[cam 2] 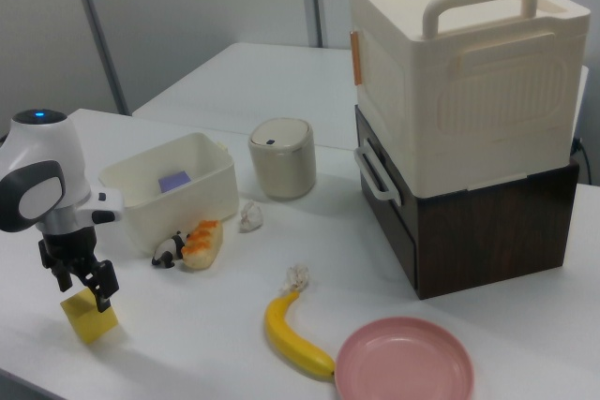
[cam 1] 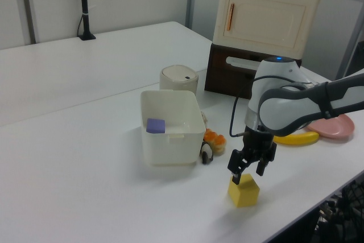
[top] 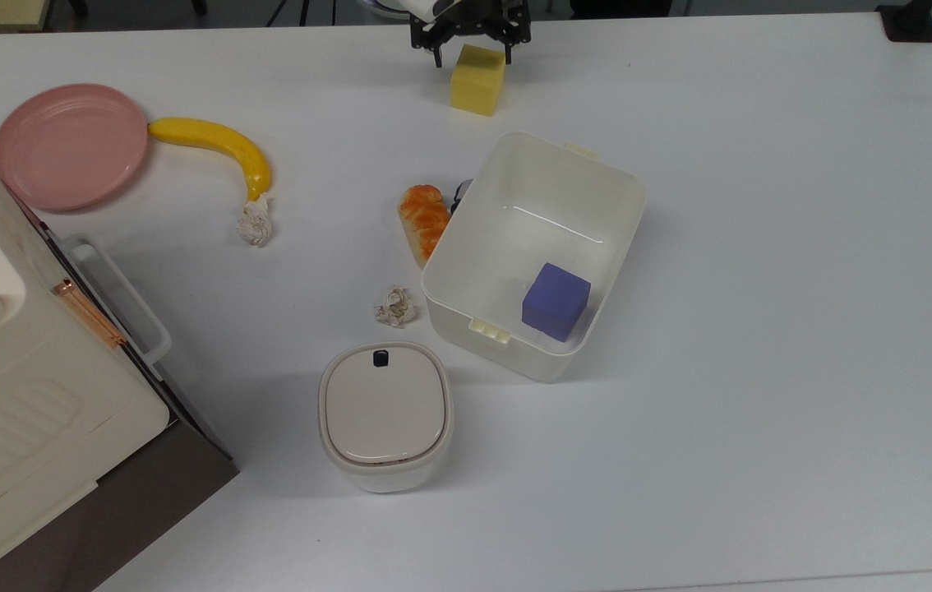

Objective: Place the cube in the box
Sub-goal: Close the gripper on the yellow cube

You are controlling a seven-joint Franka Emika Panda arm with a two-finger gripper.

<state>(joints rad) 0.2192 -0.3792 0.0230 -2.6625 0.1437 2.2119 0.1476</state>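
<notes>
White table (top: 762,329); the yellow cube (top: 478,80) sits just beyond the box (top: 622,193), apart from it. The gripper (cam 1: 250,169), fingers spread, seemingly straddles the cube's top, ready to grasp

Arm (top: 466,10) cut off, top view's edge.

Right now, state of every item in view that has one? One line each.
Claw: open, fingers astride the top of the yellow cube.
Yellow cube: on the table, not lifted.
White box: open, no lid.
Purple cube: inside the white box.
Round beige container: lid on.
Cream case: shut, sitting on a dark base.
Pink plate: empty.
</notes>
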